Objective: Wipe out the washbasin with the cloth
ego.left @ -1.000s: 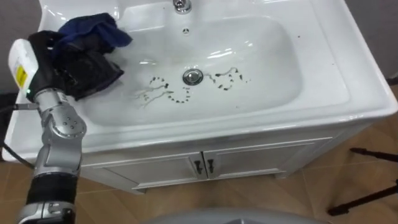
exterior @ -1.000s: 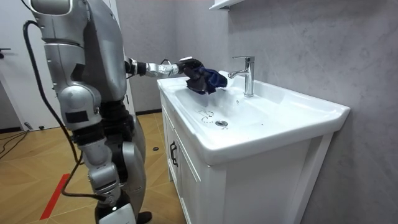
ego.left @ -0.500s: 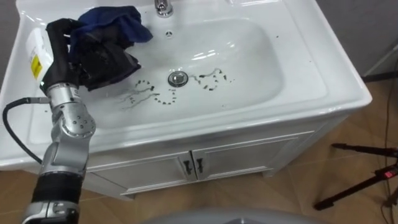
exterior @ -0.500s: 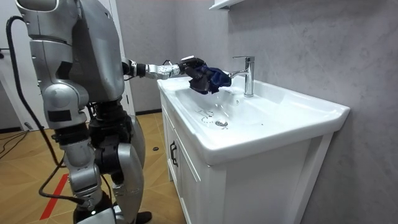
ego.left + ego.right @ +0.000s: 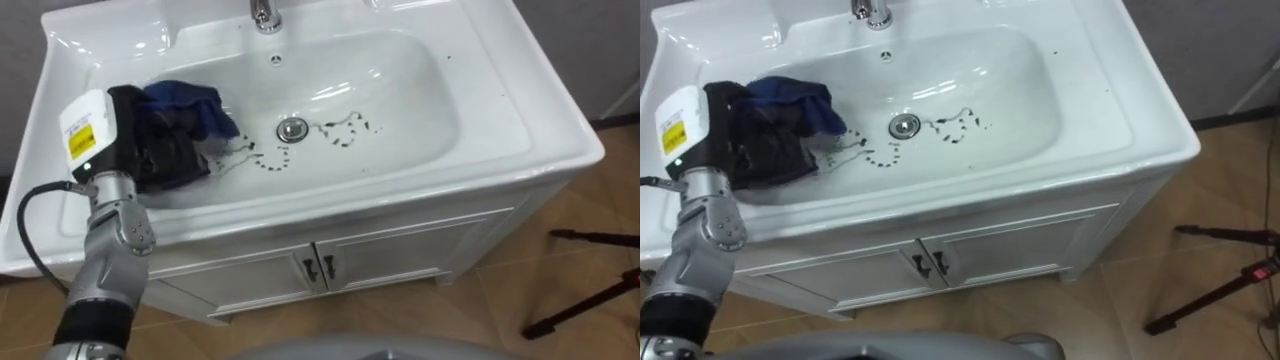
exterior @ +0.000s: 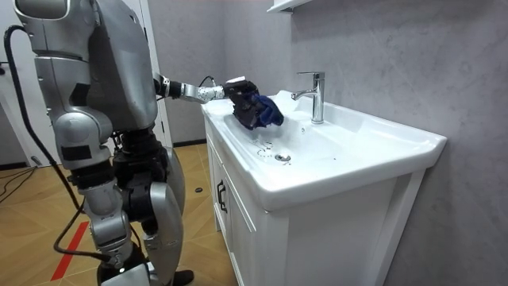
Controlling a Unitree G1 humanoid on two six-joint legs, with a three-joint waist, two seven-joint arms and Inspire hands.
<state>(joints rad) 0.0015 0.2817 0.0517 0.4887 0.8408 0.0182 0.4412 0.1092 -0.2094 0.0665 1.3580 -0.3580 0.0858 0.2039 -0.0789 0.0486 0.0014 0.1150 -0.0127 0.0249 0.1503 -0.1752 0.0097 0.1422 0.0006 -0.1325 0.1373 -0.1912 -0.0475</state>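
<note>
White basin [image 5: 500,120]: a blue cloth [image 5: 190,105] is being clutched at frame left by curled fingers of the left hand [image 5: 150,155]; firm sweeps toward the dark marks [image 5: 345,128] round the drain [image 5: 291,128] are being called for.

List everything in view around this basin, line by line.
basin: one, white, on top of the cabinet
tap: one, silver, at the basin's back rim
drain: one, silver, at the bottom of the bowl
marks: several, black, on both sides of the drain
cloth: one, dark blue, in the left part of the bowl
cabinet: one, white, under the basin
door handles: two, dark, where the cabinet doors meet
stand legs: two show, black, on the floor to the right
floor: wood brown
shelf: one, white, on the wall above the tap
left hand: black, in the bowl, closed on the cloth
</note>
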